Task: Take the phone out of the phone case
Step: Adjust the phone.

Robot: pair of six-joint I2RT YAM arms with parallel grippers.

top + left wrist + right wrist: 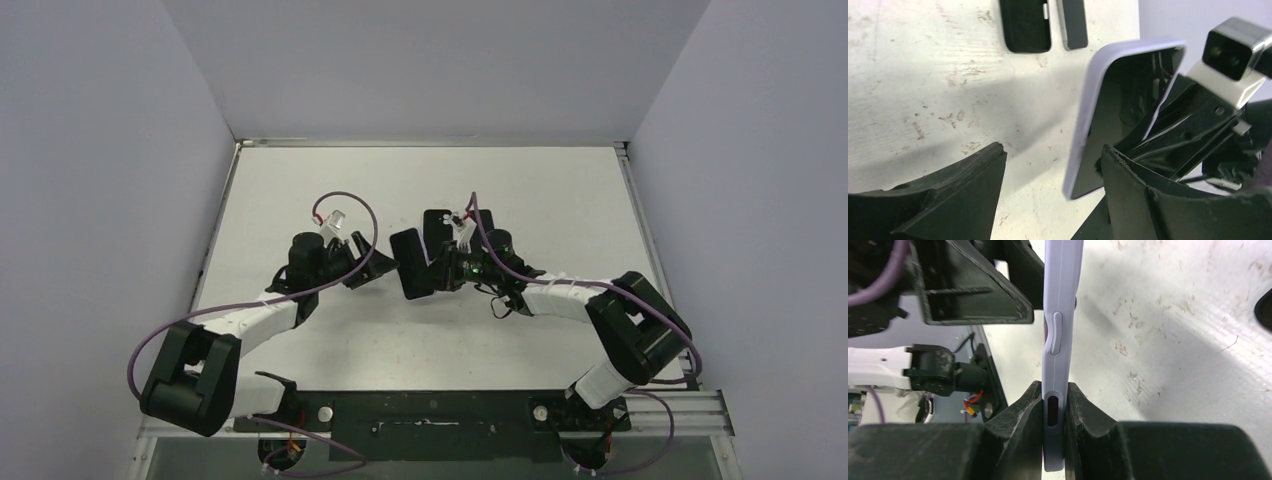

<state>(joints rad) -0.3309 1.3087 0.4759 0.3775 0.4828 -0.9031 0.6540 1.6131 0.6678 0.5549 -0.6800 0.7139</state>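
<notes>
A lavender phone case (1062, 300) stands on edge above the table, and my right gripper (1054, 402) is shut on its lower end. In the left wrist view the case (1087, 120) frames the phone's dark glossy screen (1118, 110), still seated in it. In the top view the cased phone (410, 265) is a dark slab held between the two arms, with my right gripper (445, 270) at its right. My left gripper (1052, 150) is open and empty; the case's lower corner lies close to its right finger (1143, 200). It sits just left of the phone (365, 262).
Two dark slabs, a black one (1025, 25) and a grey one (1072, 22), lie side by side flat on the white table (923, 90), beyond the held phone (437, 225). The right wrist's camera (1233, 47) is close behind the phone.
</notes>
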